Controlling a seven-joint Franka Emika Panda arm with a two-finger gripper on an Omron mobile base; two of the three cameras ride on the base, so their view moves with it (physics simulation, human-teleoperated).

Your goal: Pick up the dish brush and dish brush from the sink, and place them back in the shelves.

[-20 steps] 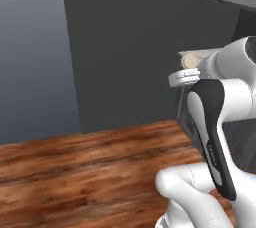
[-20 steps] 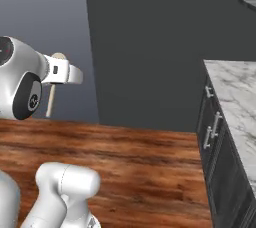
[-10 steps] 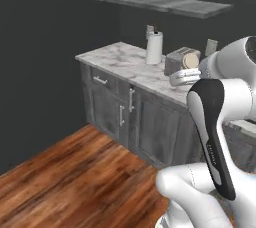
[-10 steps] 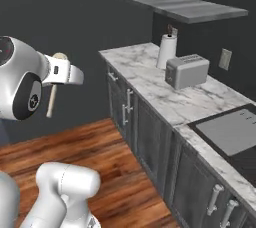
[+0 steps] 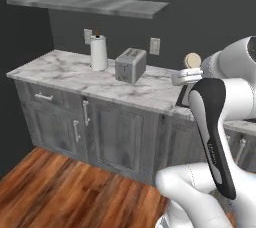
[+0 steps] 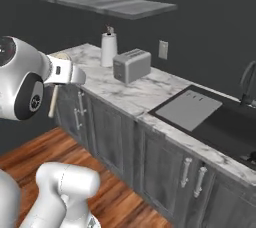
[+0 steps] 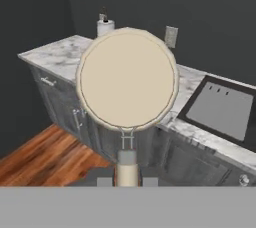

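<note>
- The claw point(image 7: 127, 178) is clenched tight on the dish brush point(image 7: 127, 79). In the hand view the brush's round cream head sits straight ahead of the claw, with the pale handle running back down between the fingertips point(image 7: 104, 182).
- In the left base view the brush head shows as a small cream disc poking up just above the wrist, and in the right base view its pale handle hangs down below the hand, held up in the air and touching no counter.
- The shelves point(image 5: 90, 4) are up above and beyond the claw, mounted on the dark wall; the slab looks grey and streaky.
- Under that, ahead of the claw, there's the marble countertop point(image 5: 65, 72) with a paper towel roll point(image 5: 99, 52) and a toaster point(image 5: 130, 65) standing on it, the toaster just beside the roll.
- The sink point(image 6: 230, 127) is off to the right of the claw in the hand view, black basin with the pale grey ribbed board point(image 6: 189, 109) at its near end. A dark faucet point(image 6: 247, 84) arches up at the far side.
- Grey cabinets point(image 5: 100, 137) run under the counter, and the wood floor point(image 5: 60, 192) is down below the claw.
- A wall outlet point(image 6: 163, 49) sits on the wall behind the toaster.
</note>
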